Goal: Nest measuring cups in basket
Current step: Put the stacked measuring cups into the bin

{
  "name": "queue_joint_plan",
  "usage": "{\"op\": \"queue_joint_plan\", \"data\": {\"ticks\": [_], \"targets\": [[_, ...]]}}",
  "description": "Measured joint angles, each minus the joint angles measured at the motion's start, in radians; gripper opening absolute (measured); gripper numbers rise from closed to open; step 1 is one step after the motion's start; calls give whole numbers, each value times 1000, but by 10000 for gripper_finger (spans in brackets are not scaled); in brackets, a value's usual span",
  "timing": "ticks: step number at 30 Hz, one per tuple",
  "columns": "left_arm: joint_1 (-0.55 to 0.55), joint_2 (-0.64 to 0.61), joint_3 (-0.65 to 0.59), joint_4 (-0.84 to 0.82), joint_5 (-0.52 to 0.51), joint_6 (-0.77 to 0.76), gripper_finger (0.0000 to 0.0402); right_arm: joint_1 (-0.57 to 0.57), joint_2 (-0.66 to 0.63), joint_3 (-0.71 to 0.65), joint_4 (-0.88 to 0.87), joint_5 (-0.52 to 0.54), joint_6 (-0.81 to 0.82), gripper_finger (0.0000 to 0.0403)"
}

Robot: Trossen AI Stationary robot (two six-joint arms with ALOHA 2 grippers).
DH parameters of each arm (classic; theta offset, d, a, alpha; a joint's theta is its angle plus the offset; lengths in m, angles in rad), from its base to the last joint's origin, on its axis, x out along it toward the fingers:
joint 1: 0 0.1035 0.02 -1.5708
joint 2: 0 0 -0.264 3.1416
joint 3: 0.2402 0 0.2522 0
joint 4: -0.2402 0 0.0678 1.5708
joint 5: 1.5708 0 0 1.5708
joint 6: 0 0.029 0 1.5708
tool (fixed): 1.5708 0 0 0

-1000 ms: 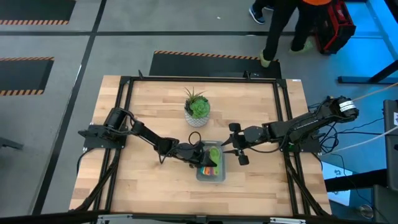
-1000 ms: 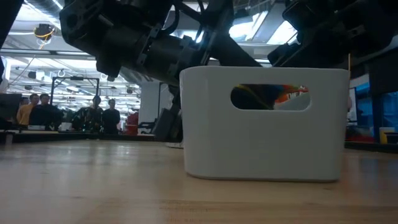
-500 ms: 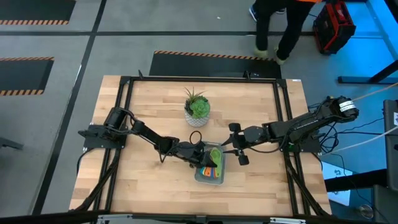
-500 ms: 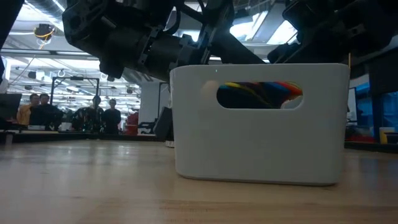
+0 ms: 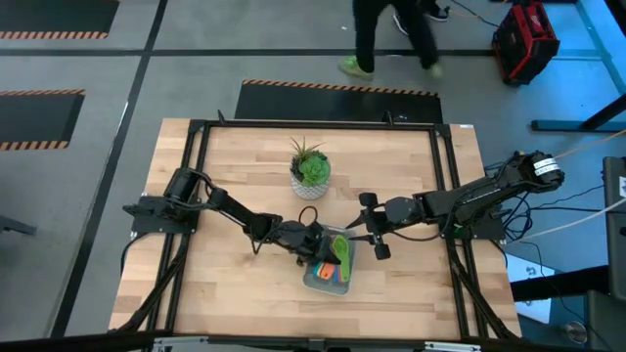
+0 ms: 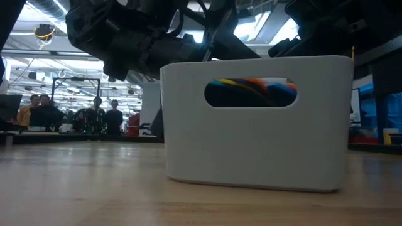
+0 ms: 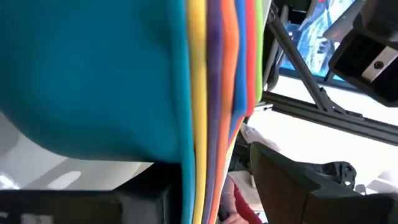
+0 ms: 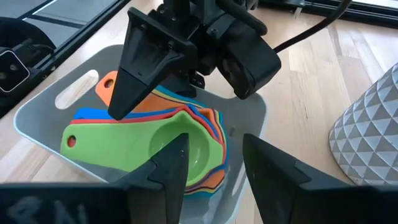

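High view: basket sits near the tabletop's front edge, about centre, measuring cups stacked inside. Left gripper is at its rim; right gripper is just beside it.

Low view: basket wall looks thin, light plastic, likely to slide on the smooth wood.

Left wrist view: cup edges fill the frame; fingers' state can't be told.

Right wrist view: right fingers parted, empty, above green cup. Cups look rigid, light, slick; handles are the place to pinch.
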Motion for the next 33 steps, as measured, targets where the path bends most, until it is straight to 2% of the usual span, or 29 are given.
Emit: {"op": "queue_joint_plan", "data": {"ticks": [5,17,23,33], "targets": [[13,0,0,0,35,-6,163,0,0,0,-11,1,8,156],[9,0,0,0,30,-7,163,-79,0,0,-37,-10,288,156],[9,0,0,0,32,-7,163,-88,4,0,-49,-70,317,156],[9,1,0,-1,34,-8,163,-88,104,0,-49,-70,341,156]]}}
